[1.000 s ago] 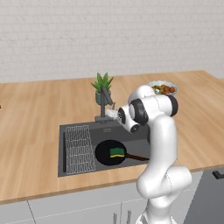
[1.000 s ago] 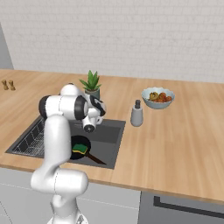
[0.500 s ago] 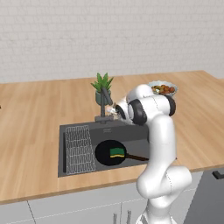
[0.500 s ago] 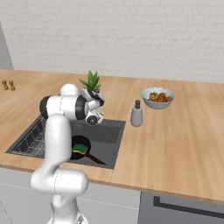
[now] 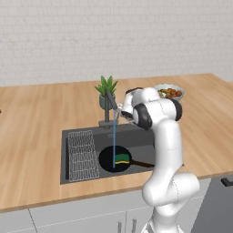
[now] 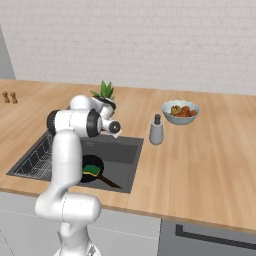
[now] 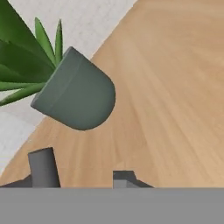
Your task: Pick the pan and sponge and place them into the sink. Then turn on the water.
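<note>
One water [image 5: 113, 141] stream, left-view only.

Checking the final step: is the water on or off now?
On. A thin blue stream of water falls from the faucet into the sink, onto the pan holding the sponge.

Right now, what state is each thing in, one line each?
Water: running, a thin blue stream falling into the pan.
Pan: in the sink, handle pointing toward the robot's right.
Sponge: lying in the pan, green side up.
Sink: holds pan and sponge.
Faucet: on.
Tool: up at the faucet; open or shut unclear.
Plant: upright behind the sink.
Bowl: full of food, on the counter.
</note>
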You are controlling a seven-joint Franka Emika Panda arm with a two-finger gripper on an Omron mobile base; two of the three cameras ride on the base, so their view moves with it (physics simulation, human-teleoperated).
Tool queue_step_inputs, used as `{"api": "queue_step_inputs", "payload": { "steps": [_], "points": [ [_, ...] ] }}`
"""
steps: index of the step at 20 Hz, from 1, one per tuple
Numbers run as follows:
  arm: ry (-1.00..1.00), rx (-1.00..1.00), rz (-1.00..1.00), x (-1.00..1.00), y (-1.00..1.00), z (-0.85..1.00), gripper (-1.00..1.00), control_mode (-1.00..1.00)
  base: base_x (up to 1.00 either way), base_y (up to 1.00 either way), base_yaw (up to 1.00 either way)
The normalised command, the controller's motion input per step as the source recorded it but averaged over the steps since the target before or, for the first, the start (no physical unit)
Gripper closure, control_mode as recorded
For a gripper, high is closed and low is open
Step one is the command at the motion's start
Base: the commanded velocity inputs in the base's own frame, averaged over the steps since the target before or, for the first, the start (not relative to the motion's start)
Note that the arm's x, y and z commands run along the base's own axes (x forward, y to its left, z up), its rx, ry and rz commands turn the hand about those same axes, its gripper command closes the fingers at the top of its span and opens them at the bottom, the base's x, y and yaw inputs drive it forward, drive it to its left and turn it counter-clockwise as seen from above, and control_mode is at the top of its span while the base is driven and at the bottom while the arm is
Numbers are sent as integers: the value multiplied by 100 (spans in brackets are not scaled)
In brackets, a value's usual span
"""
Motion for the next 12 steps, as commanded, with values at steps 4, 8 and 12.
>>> {"api": "queue_step_inputs", "payload": {
  "steps": [4,8,12],
  "points": [
    [17,49,0,0,-92,-61,100,-100,0,0,0],
    [13,49,0,-6,-97,-55,100,-100,0,0,0],
    [10,49,0,-19,-100,-50,100,-100,0,0,0]
  ]
}}
